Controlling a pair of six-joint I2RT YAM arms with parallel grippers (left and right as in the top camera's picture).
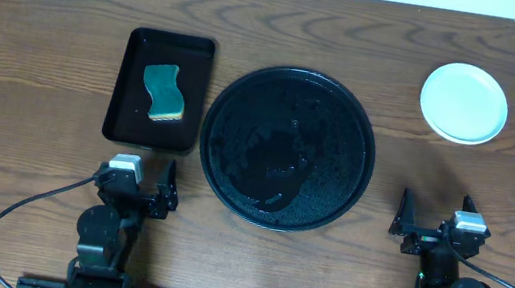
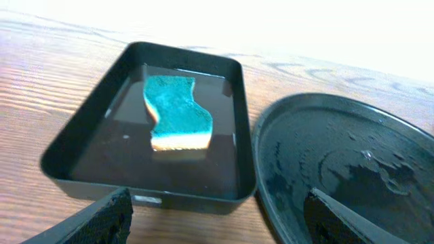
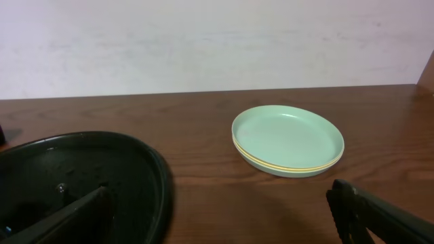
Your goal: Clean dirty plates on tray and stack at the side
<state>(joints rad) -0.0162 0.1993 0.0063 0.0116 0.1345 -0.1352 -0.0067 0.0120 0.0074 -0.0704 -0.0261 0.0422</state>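
The round black tray [image 1: 287, 148] sits mid-table, wet and with no plate on it; it also shows at the right of the left wrist view [image 2: 339, 163] and at the left of the right wrist view [image 3: 81, 183]. The plates [image 1: 463, 102] stand in one stack on the bare wood at the far right: a mint-green one on top [image 3: 288, 139] with a yellow rim showing beneath it. My left gripper [image 1: 138, 188] is moving, open, near the table's front, left of the tray. My right gripper [image 1: 436, 228] rests open at the front right, well short of the stack. Neither holds anything.
A rectangular black tray [image 1: 159, 90] lies left of the round tray and holds a teal-and-yellow sponge [image 1: 165, 93], also seen in the left wrist view [image 2: 178, 112]. Cables loop from both grippers out to the sides.
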